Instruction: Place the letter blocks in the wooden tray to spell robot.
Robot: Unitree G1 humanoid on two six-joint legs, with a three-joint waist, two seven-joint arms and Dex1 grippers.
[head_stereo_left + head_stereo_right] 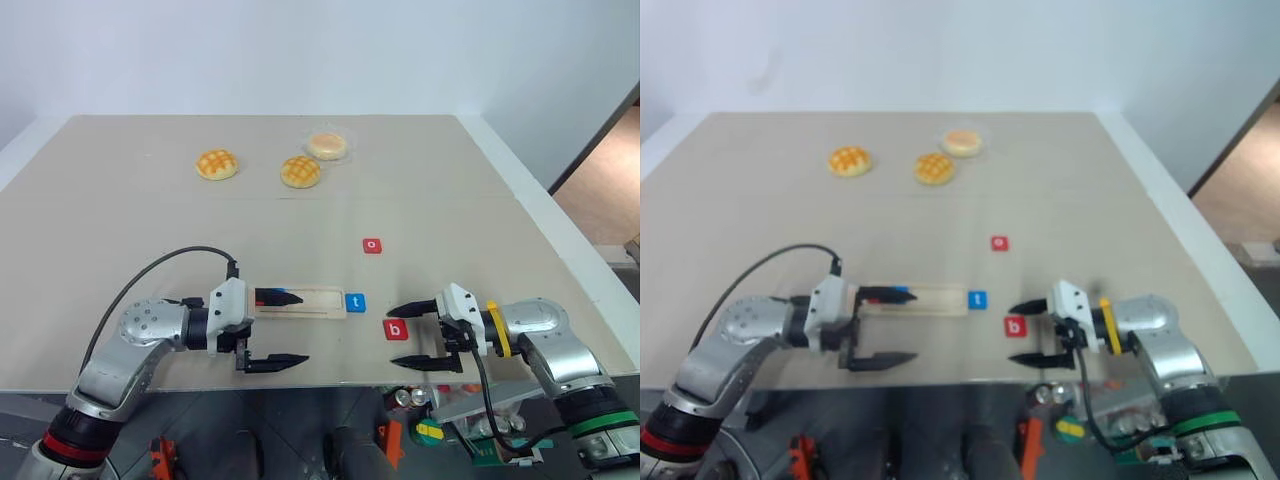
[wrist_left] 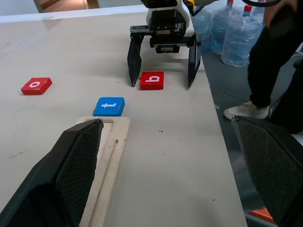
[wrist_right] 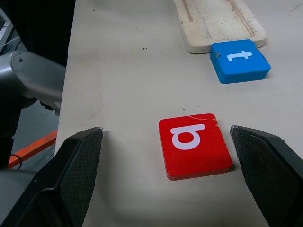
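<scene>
Red b block (image 3: 194,144) lies flat between my right gripper (image 1: 423,335) jaws, spread wide, beyond tray (image 1: 325,301) end past t block (image 1: 355,302). Left gripper (image 1: 282,330) also spread, empty, farther from it.

1. We see a broad beige tabletop (image 1: 150,230) with a white rim.
2. Behind it stands a plain pale wall (image 1: 300,50).
3. Clear plastic water bottles (image 2: 236,33) stand on the floor beside the table.

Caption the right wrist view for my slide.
Open right gripper straddles the red b block; blue t block touches wooden tray.
</scene>
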